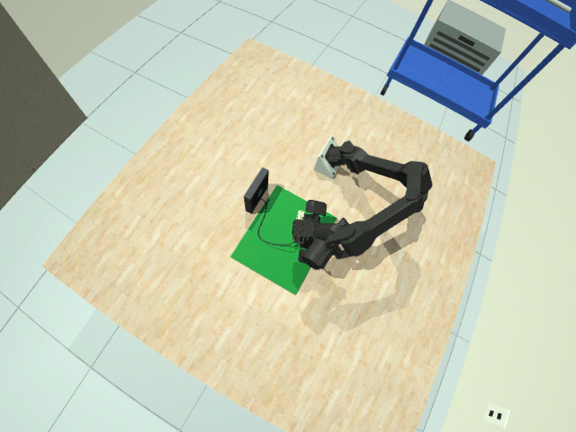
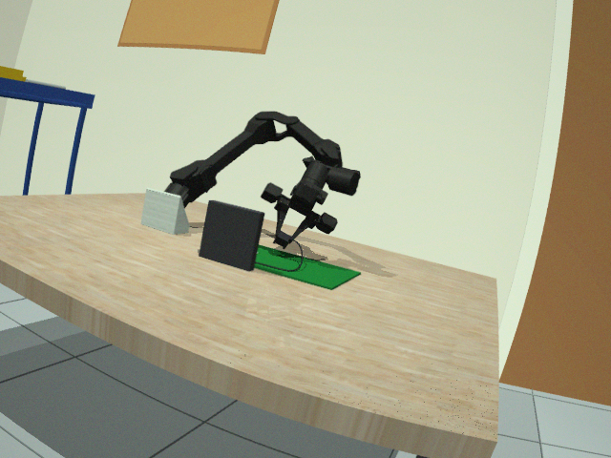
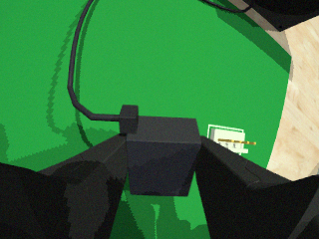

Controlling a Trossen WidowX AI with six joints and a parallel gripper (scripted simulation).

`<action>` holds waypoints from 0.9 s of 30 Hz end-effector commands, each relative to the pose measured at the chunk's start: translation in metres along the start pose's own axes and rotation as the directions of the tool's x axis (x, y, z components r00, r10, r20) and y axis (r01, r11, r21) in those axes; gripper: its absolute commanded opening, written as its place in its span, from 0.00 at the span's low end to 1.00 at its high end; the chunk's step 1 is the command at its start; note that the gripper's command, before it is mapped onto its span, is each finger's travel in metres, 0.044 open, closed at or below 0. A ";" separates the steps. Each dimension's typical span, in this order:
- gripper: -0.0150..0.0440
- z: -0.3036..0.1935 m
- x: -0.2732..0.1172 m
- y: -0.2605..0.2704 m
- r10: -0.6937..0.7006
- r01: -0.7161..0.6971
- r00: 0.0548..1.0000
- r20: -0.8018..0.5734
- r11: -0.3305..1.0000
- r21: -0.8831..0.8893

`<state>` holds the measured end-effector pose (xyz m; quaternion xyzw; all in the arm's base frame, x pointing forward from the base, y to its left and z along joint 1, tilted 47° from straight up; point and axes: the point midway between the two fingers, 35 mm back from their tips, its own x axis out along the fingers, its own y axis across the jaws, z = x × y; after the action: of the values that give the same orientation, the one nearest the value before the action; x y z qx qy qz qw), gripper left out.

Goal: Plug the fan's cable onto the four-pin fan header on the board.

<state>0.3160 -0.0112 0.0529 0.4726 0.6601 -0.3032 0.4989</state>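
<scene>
My gripper (image 2: 283, 241) (image 3: 162, 142) is shut on the black plug (image 3: 161, 166), tilted and held above the green board (image 1: 274, 265) (image 2: 326, 278) (image 3: 164, 60). The plug's cable (image 1: 259, 228) (image 2: 302, 256) (image 3: 71, 65) leaves its left side in the wrist view and loops to the fan (image 1: 256, 190) (image 2: 230, 235), which stands upright at the board's edge. The white four-pin header (image 1: 300, 214) (image 3: 226, 138) sits on the board, to the right of the plug in the wrist view and partly behind the right finger. It is apart from the plug there. The plug's underside is hidden.
The pale wedge-shaped arm mount (image 1: 325, 162) (image 2: 164, 212) stands on the wooden table (image 1: 185, 301) (image 2: 296, 335). The fan's dark body also shows at the top right of the wrist view. A blue cart (image 1: 442, 85) is beyond the table.
</scene>
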 end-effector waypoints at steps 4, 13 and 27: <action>0.25 -0.002 0.004 -0.002 -0.034 0.032 0.994 0.102 0.999 0.017; 0.25 -0.003 0.006 -0.002 -0.057 0.050 0.972 0.227 0.998 0.037; 0.25 -0.005 0.005 0.001 -0.057 0.031 0.908 0.415 0.997 0.069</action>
<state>0.3152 -0.0056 0.0488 0.4019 0.5583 -0.4159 0.5948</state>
